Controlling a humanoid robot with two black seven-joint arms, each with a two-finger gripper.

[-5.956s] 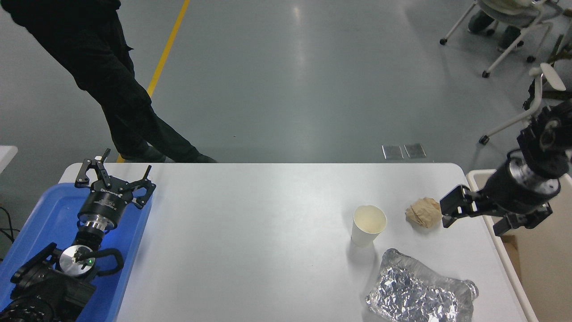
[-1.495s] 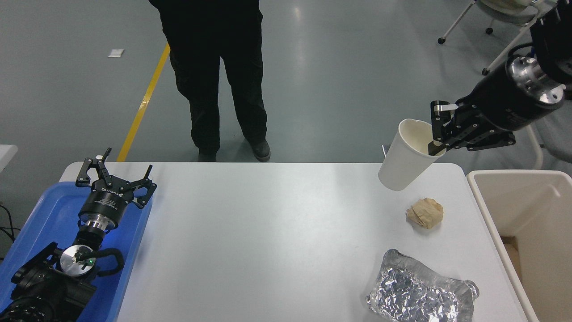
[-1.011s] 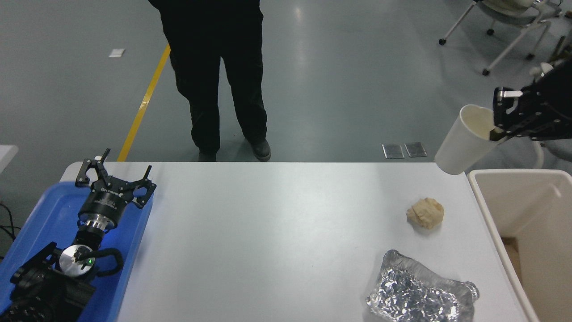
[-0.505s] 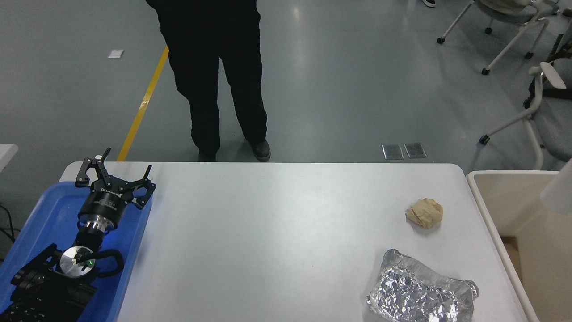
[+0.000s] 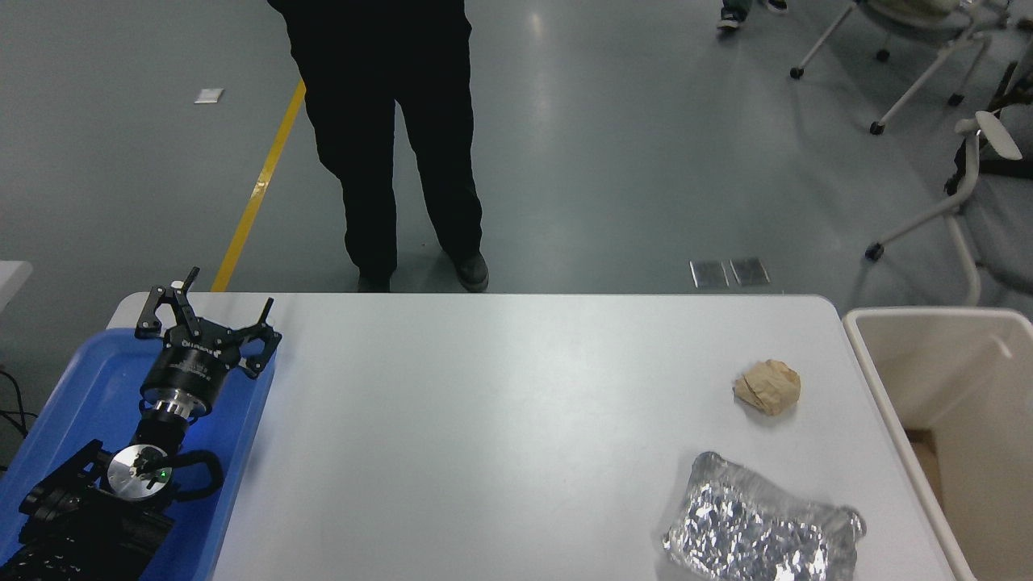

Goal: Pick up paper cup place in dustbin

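Note:
The paper cup is out of view. The cream dustbin [image 5: 862, 355] stands off the table's right edge, its inside only partly in the picture. My right arm and gripper are out of the picture. My left gripper [image 5: 207, 319] is parked open and empty over the blue tray [image 5: 73, 386] at the lower left.
A crumpled brown paper ball [image 5: 767, 386] lies on the white table [image 5: 500, 420] near its right side. A crinkled silver foil packet [image 5: 759, 523] lies at the front right. A person in black [image 5: 387, 121] stands at the far side. Office chairs [image 5: 952, 97] stand at the back right.
My right gripper carried the paper cup up from the table and rightward over the dustbin, then left the picture. Half a second ago the cup's edge showed at the right border; now it is gone.

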